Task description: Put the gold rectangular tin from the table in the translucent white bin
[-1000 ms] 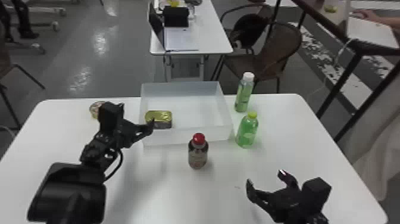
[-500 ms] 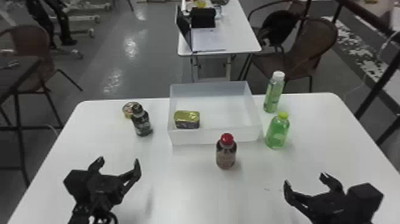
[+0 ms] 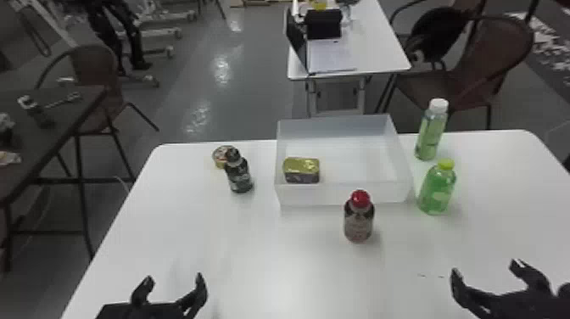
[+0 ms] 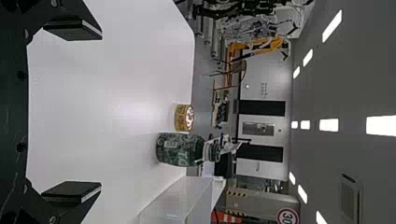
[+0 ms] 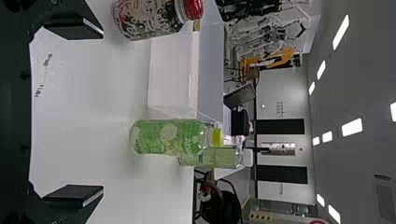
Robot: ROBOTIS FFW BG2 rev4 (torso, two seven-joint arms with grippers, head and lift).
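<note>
In the head view my left gripper [image 3: 176, 285] stands open over the table's near left part, with nothing between its fingers. My right gripper [image 3: 487, 271] is parked at the near right, also open. The gold rectangular tin [image 3: 301, 169] lies inside the translucent white bin [image 3: 339, 194], in its left part near the front wall. From the left wrist, the gripper [image 4: 72, 112] has its fingers wide apart, and a corner of the bin [image 4: 180, 198] shows beyond. On the right wrist the gripper [image 5: 74, 112] is open and empty, with the bin [image 5: 170, 74] farther off.
A dark bottle [image 3: 239, 174] and a round tin [image 3: 221, 156] stand left of the bin. The red-capped bottle [image 3: 359, 220] is in front of it. Two green bottles [image 3: 437, 191] [image 3: 430, 133] stand at its right, on the white table [image 3: 271, 263].
My left gripper has drawn back from the bin's left side to the near edge. The head view has shifted leftward, uncovering the dark bottle. The gold tin stays in the bin.
</note>
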